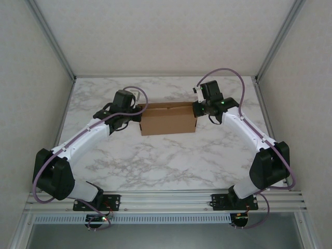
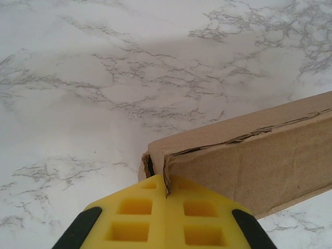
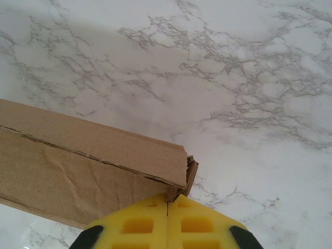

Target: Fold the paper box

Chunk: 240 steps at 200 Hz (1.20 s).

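With the paper box (image 1: 168,120) over the middle of the desk, and your left pincer (image 2: 166,189) and right pincer (image 3: 167,202) each closed tight on an end corner, move both ends evenly so the frayed creases don't tear.

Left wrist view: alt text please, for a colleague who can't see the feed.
The left end effector, its yellow fingers shut, pinches the corner edge of a brown cardboard box. The box runs off to the right across a white marble table.
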{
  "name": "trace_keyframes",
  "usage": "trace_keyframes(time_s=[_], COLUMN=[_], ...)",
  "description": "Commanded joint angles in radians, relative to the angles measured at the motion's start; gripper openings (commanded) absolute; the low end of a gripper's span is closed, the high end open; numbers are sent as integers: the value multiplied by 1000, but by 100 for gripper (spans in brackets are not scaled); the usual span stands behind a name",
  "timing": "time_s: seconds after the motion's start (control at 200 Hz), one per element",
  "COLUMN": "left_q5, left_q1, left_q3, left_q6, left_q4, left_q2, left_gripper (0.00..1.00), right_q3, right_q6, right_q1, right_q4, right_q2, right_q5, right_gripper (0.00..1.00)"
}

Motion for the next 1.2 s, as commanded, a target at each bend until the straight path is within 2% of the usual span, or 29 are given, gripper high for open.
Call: trace_keyframes(time_s=[0.0, 0.175, 0.446, 0.676, 1.056, 1.196], left_q5=[-6, -9, -60, -91, -117, -141], left_q1=[-14, -35, -77, -108, -141, -161], left_q3=[-52, -114, -194, -271, -313, -316], left_q6=[-38, -60, -96, -122, -117, -107], left_q4=[-38, 1, 58, 116, 130, 125], left_q2=[-1, -39, -91, -89, -87, -78], left_gripper=[0, 0, 0, 0, 0, 0], right_q3=[-43, -105, -212, -260, -223, -218], right_q6=[45, 77, 69, 88, 135, 145], right_q1=[-6, -7, -3, 4, 4, 4], right_q4=[-65, -25, 50, 79, 87, 85], right_q2=[9, -16, -87, -69, -83, -108], right_q5=[-37, -29, 69, 55, 45, 39], right_gripper=[0, 0, 0, 0, 13, 27])
